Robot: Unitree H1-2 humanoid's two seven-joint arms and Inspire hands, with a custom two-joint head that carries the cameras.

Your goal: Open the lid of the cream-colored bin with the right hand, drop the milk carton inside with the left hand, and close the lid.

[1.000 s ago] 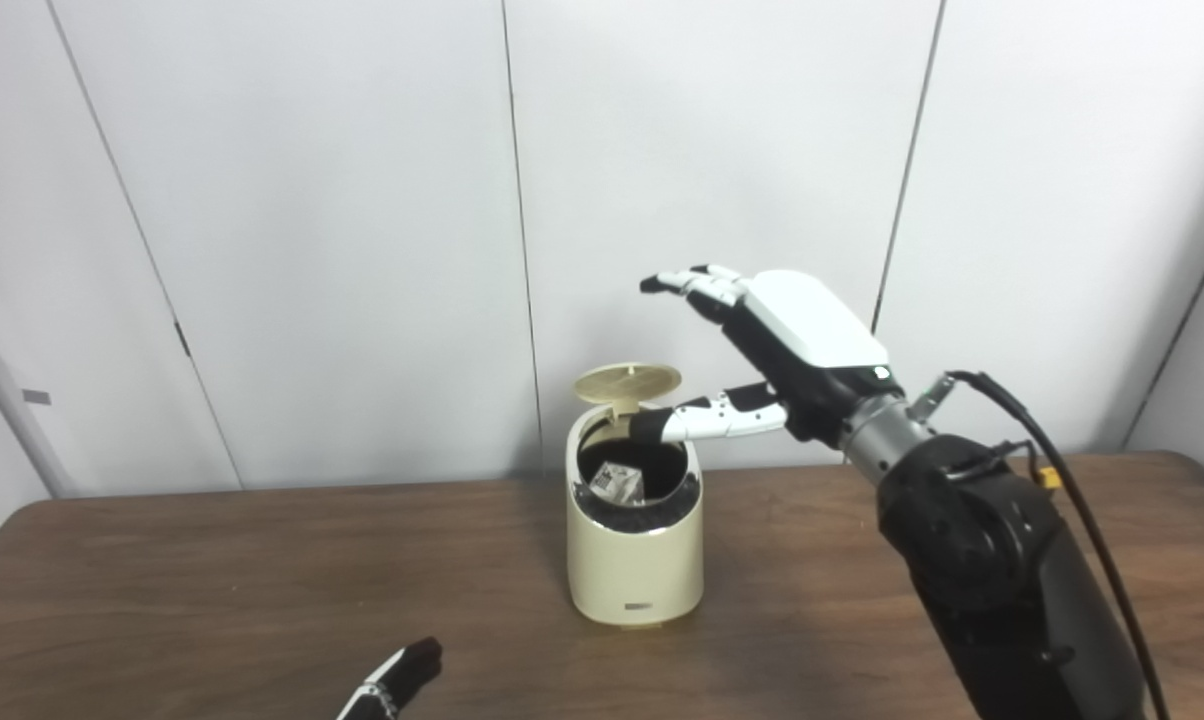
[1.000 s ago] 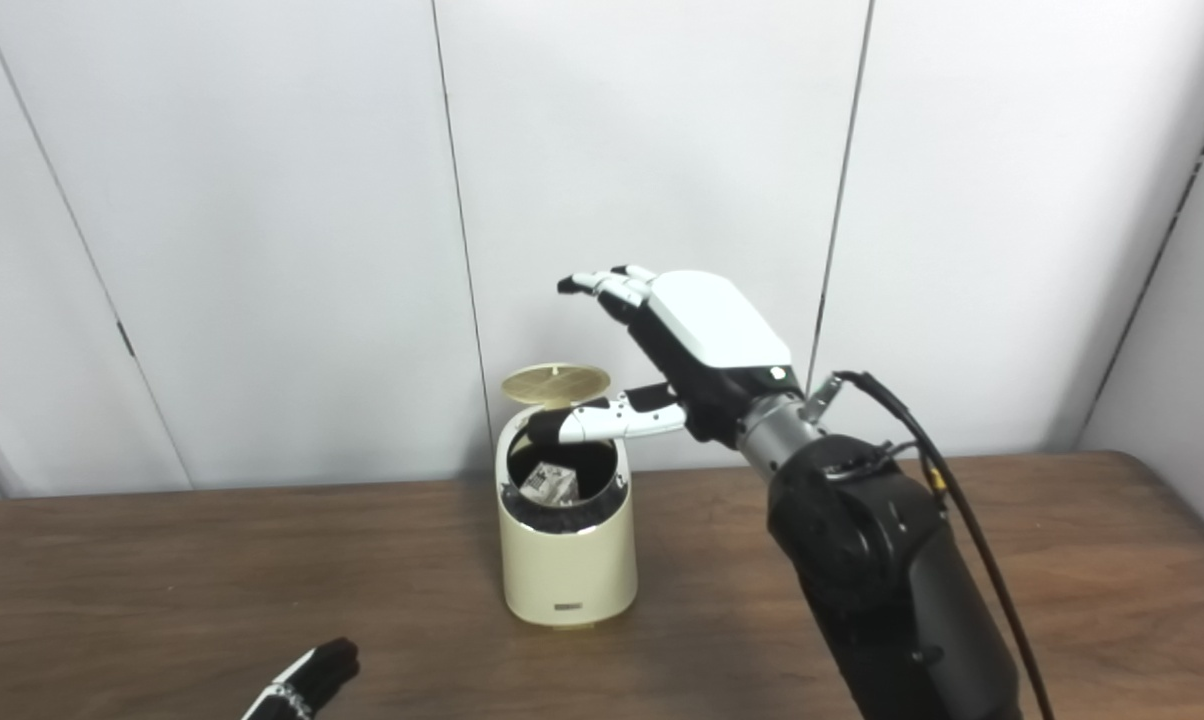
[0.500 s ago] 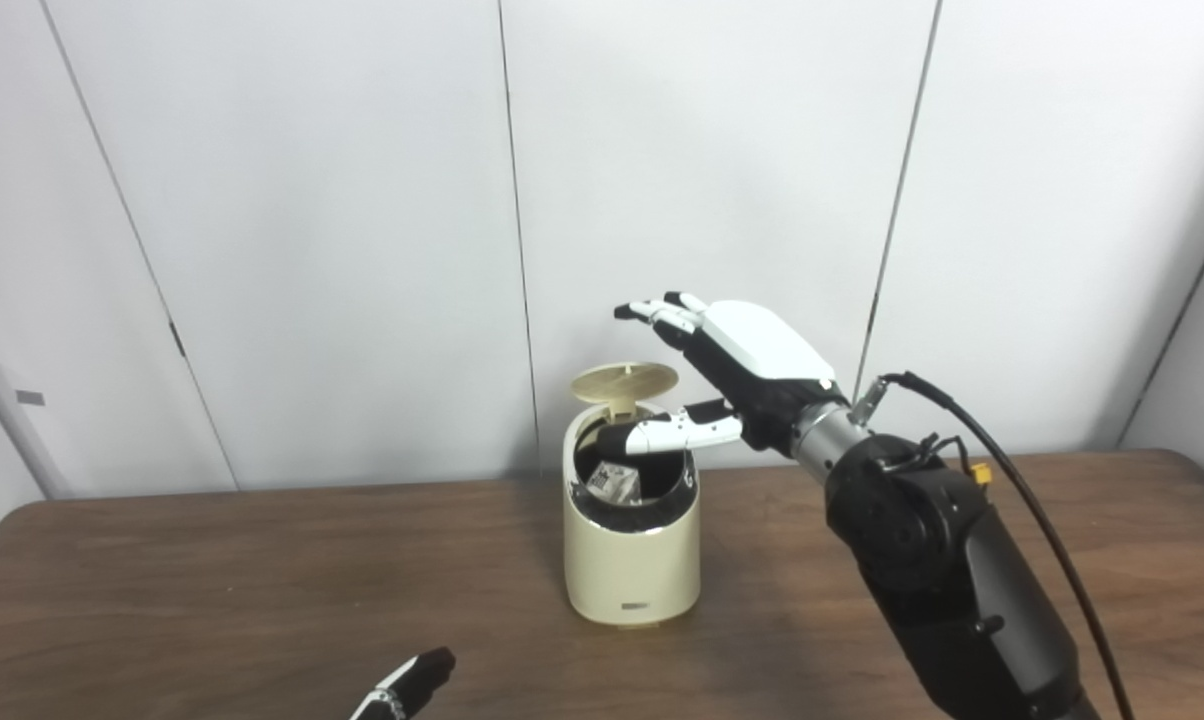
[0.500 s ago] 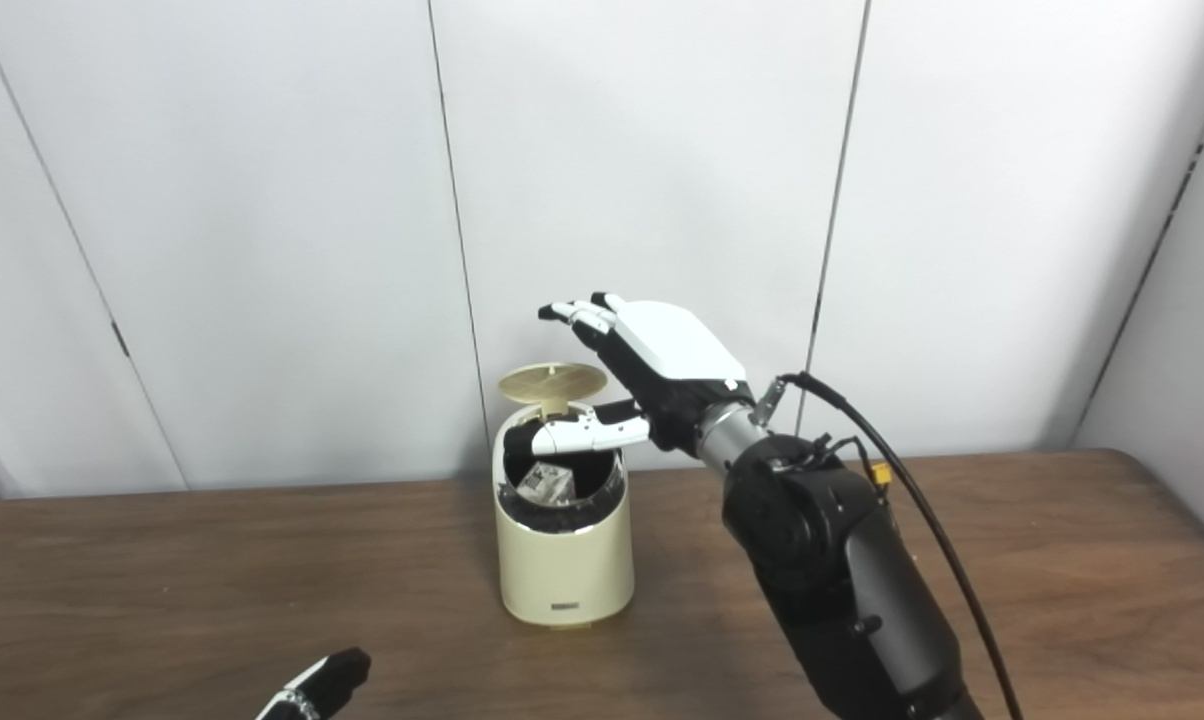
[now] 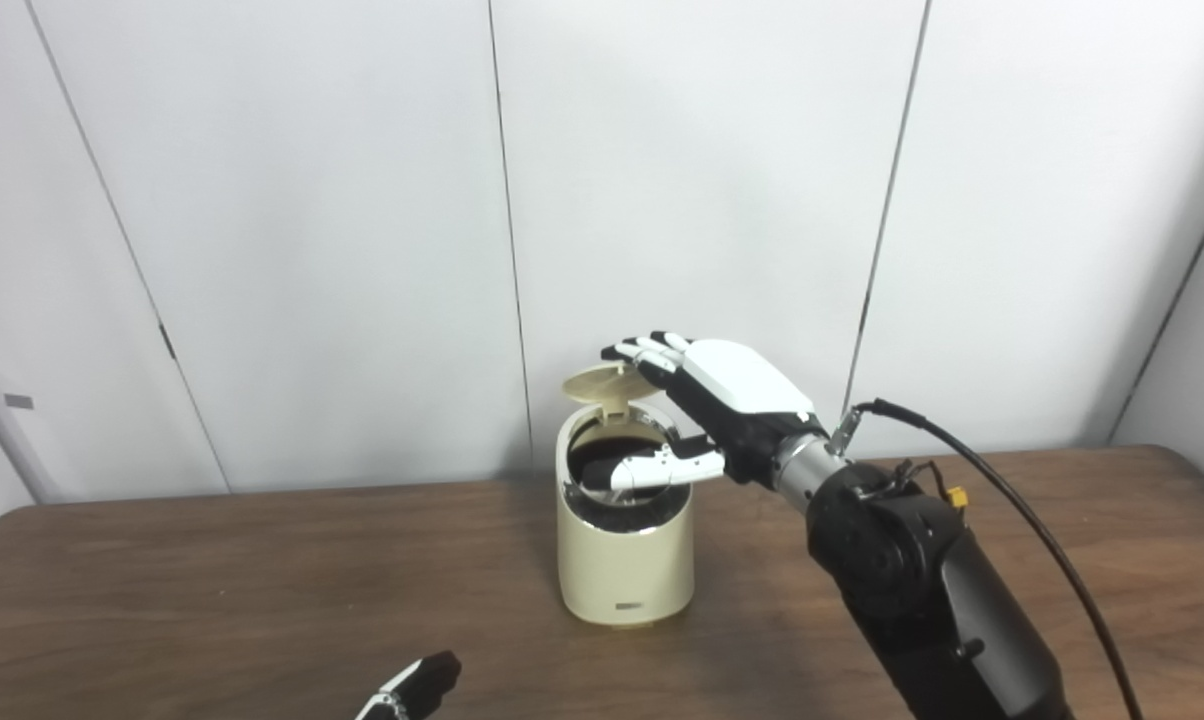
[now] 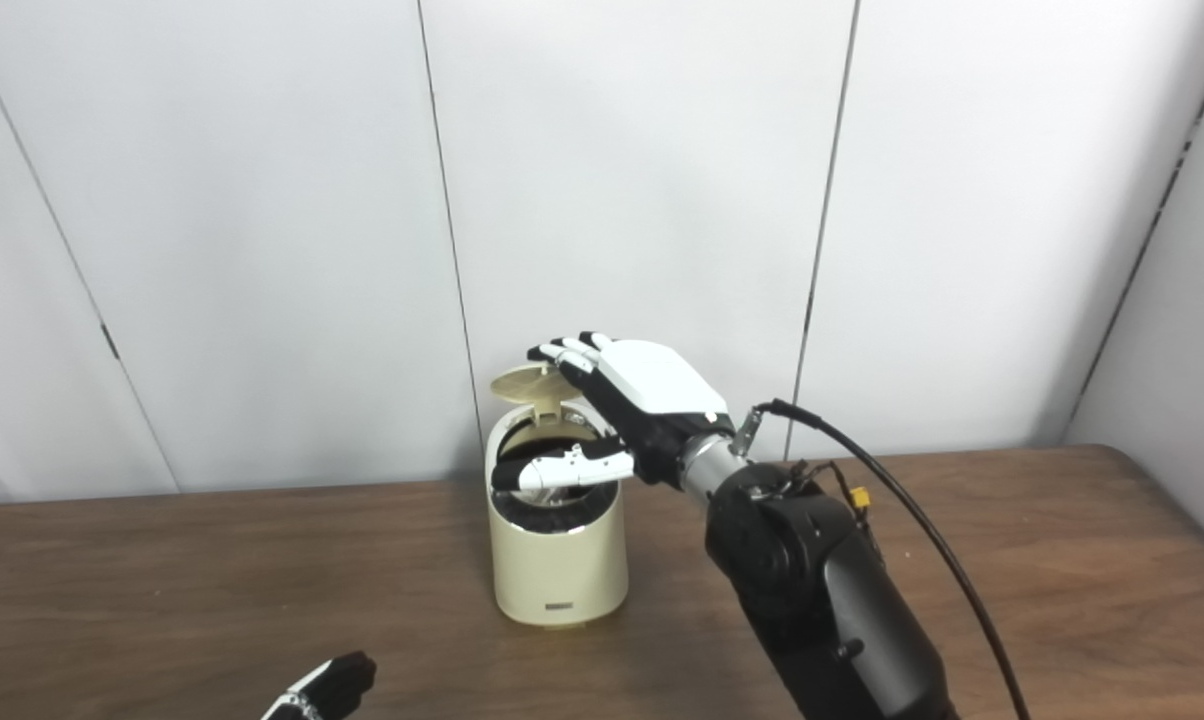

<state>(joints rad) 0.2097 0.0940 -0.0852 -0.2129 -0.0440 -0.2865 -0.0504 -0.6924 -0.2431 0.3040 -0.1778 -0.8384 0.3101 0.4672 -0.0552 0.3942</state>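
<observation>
Behind right hand (image 5: 732, 405), bin (image 5: 622, 560) contents hidden

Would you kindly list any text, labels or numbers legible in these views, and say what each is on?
No text can be read.
Small dark tag low on the front of the bin: too small and blurred to read.
Lid, right hand, table and wall panels: no lettering visible.

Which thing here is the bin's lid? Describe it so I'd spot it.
Find the cream-colored bin mid-table. At its back rim a round tan disc, the lid, stands tilted up under the right hand's fingers; nothing else is flat and round.
</observation>
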